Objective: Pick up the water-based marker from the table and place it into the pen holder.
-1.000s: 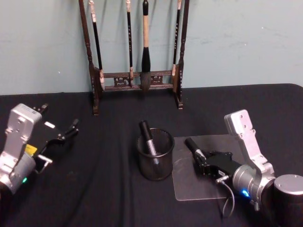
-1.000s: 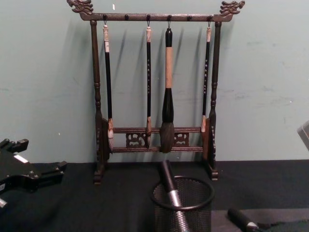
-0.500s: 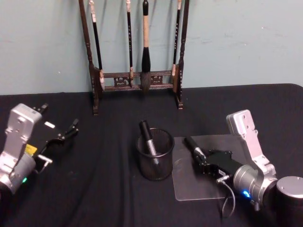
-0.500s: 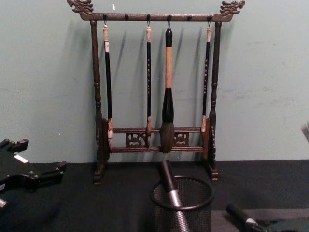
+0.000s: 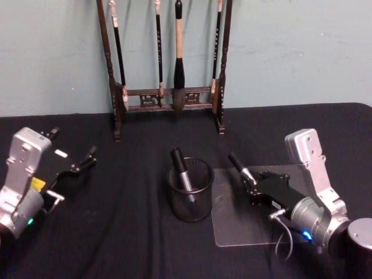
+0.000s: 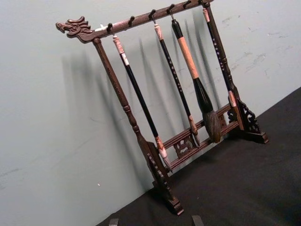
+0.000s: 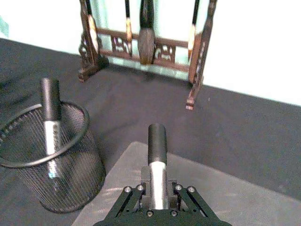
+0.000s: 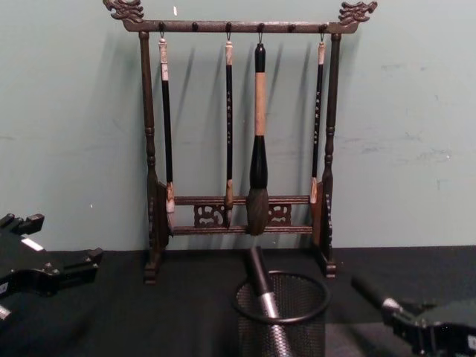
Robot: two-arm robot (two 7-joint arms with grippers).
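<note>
**Right gripper (image 5: pixel 251 185) holds the marker (image 5: pixel 237 164)**

Tilted up over the clear sheet (image 5: pixel 244 228) — just right of the pen holder (image 5: pixel 192 208), where another marker (image 5: pixel 181 168) stands. Off left, the left gripper (image 5: pixel 74 142) sits, fingers wide. Brush rack (image 5: pixel 168 99) farthest back.

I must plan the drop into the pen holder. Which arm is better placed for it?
Right. The right gripper is shut on the marker, just beside the pen holder. The left gripper sits open, far off at the table's left.

No legible text or numbers (marks on a brush handle (image 8: pixel 229 111) too small)
</note>
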